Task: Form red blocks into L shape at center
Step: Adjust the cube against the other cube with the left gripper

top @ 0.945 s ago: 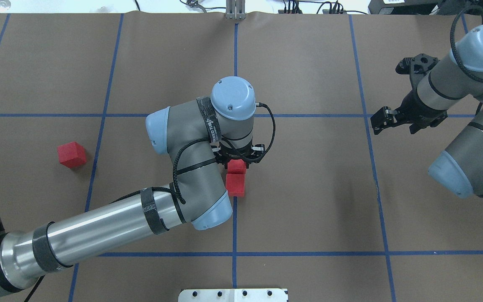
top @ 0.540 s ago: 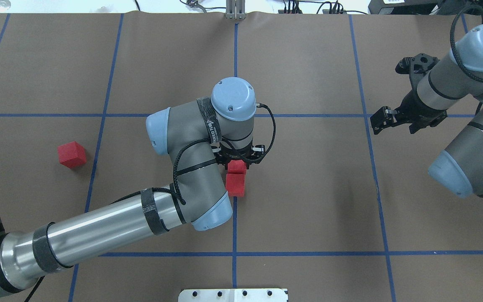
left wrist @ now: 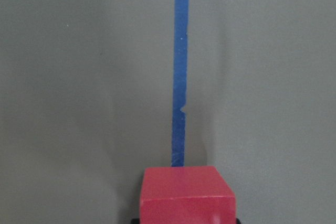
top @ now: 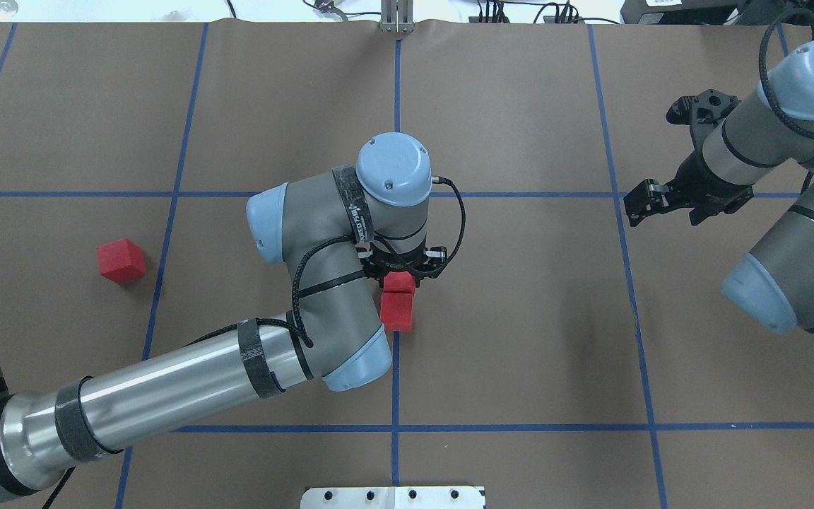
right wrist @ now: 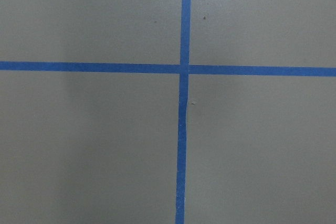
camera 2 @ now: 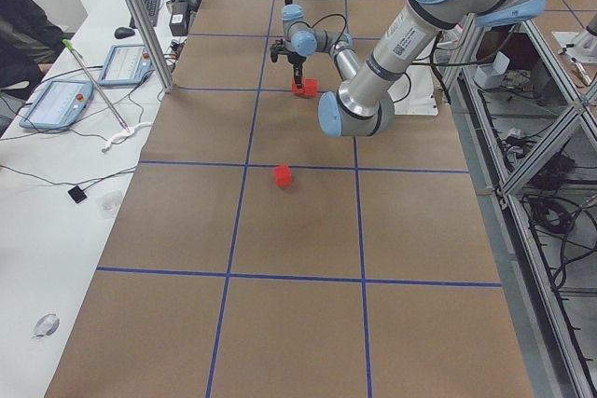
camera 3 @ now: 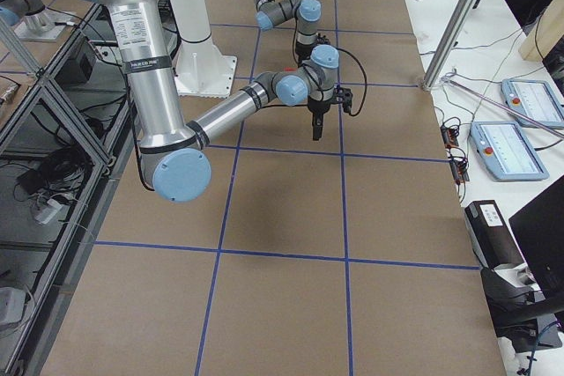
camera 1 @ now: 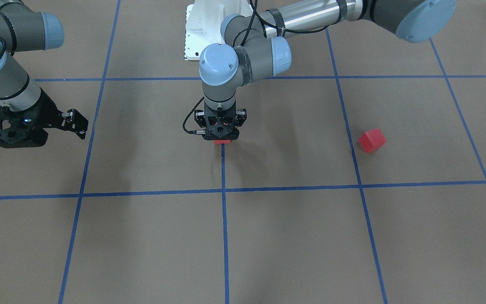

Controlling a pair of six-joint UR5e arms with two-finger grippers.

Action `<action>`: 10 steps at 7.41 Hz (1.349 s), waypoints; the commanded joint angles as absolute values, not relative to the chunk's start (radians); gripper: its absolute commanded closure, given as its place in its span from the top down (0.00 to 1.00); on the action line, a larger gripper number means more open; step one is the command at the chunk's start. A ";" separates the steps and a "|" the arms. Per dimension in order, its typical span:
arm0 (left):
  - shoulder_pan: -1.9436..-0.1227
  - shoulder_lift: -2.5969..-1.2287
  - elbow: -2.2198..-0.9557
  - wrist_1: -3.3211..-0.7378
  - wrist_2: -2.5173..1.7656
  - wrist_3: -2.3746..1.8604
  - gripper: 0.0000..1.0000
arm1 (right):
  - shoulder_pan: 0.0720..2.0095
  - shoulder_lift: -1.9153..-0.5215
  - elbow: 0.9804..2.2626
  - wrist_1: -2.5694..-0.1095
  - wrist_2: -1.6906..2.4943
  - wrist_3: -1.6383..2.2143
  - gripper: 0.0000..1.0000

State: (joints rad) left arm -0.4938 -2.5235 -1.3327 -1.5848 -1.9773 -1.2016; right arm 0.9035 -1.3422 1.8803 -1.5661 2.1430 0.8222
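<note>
The left claw (top: 403, 271), clamped on one red block (top: 400, 283), needs to seat it flush against the second block (top: 397, 312) before releasing.

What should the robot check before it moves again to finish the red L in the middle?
1. Left tool gripping the held block: ok, the wrist view shows it pinched at both sides.
2. Held block next to the placed block, on the middle blue line: ok.
3. Held block resting on the table: cannot tell.
4. Third block at the center: not ok, it sits alone on the robot's left side.
5. Right tool out of the way: ok, it is far off to the right.
6. L finished: not ok, only two blocks are together.
</note>
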 commanded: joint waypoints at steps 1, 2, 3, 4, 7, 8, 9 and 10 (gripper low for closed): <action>-0.489 -2.523 -1.333 -1.585 -1.977 -1.195 0.00 | 0.904 -1.342 1.881 -1.566 2.143 0.822 0.99; -0.489 -2.523 -1.333 -1.585 -1.977 -1.195 0.00 | 0.904 -1.342 1.881 -1.566 2.143 0.822 0.99; -0.489 -2.522 -1.333 -1.585 -1.977 -1.195 0.00 | 0.904 -1.342 1.881 -1.566 2.143 0.822 0.99; -0.489 -2.517 -1.335 -1.585 -1.977 -1.195 0.00 | 0.904 -1.342 1.881 -1.566 2.143 0.822 0.99; -0.489 -2.517 -1.335 -1.585 -1.977 -1.195 0.00 | 0.904 -1.342 1.881 -1.566 2.143 0.824 0.99; -0.489 -2.517 -1.335 -1.585 -1.977 -1.195 0.00 | 0.904 -1.342 1.881 -1.566 2.143 0.824 0.99; -0.489 -2.517 -1.333 -1.585 -1.979 -1.196 0.00 | 0.904 -1.342 1.881 -1.566 2.143 0.822 0.99; -0.489 -2.517 -1.335 -1.585 -1.979 -1.197 0.08 | 0.904 -1.342 1.882 -1.565 2.143 0.824 0.99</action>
State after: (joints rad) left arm -0.4894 -2.5173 -1.3341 -1.5846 -1.9783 -1.1959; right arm 0.9035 -1.3422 1.8810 -1.5659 2.1430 0.8231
